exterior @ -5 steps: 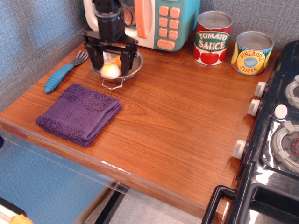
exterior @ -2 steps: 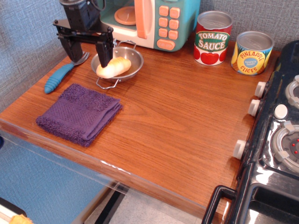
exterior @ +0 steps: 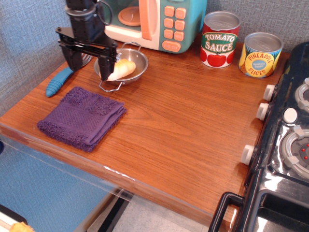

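The gripper [exterior: 89,62] hangs over the back left corner of the wooden worktop [exterior: 183,121] with its fingers [exterior: 104,65] spread wide and nothing between them, just left of the small metal bowl [exterior: 137,60] that holds a pale bread roll [exterior: 122,68]. The right finger stands right at the near-left rim of the bowl, while the left finger is above the head of the blue-handled fork [exterior: 59,81]. A folded purple cloth [exterior: 82,117] lies nearer the front edge, and the toy microwave [exterior: 159,21], a tomato sauce can [exterior: 219,39] and a pineapple can [exterior: 260,54] line the back. The risk, as I judge it, is that the light bowl sits so close to that finger that a small sideways drift could nudge or tip it and roll the bread out; a drop could also catch the fork. Compared with a second ago, the gripper has left its place over the bowl and moved to the left, and the roll now lies in plain view rather than between the fingers.
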`<state>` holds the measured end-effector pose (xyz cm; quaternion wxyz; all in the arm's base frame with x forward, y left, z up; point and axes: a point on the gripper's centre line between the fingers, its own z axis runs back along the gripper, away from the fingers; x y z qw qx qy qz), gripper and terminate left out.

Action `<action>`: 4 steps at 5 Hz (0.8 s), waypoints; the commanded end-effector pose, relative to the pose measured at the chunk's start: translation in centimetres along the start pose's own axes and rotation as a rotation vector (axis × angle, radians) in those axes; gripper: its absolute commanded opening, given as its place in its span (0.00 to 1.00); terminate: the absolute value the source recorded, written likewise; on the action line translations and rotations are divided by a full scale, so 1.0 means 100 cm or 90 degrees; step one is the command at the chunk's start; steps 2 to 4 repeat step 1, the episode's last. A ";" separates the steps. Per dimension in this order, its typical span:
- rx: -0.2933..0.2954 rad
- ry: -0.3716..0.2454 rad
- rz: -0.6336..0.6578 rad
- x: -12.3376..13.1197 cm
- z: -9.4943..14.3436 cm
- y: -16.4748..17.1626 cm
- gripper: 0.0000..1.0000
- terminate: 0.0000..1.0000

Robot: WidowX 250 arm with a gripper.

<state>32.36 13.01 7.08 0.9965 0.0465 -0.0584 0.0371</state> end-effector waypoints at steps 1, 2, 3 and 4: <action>0.018 -0.048 0.005 0.005 0.027 0.009 1.00 1.00; 0.018 -0.048 0.005 0.005 0.027 0.009 1.00 1.00; 0.018 -0.048 0.005 0.005 0.027 0.009 1.00 1.00; 0.018 -0.048 0.005 0.005 0.027 0.009 1.00 1.00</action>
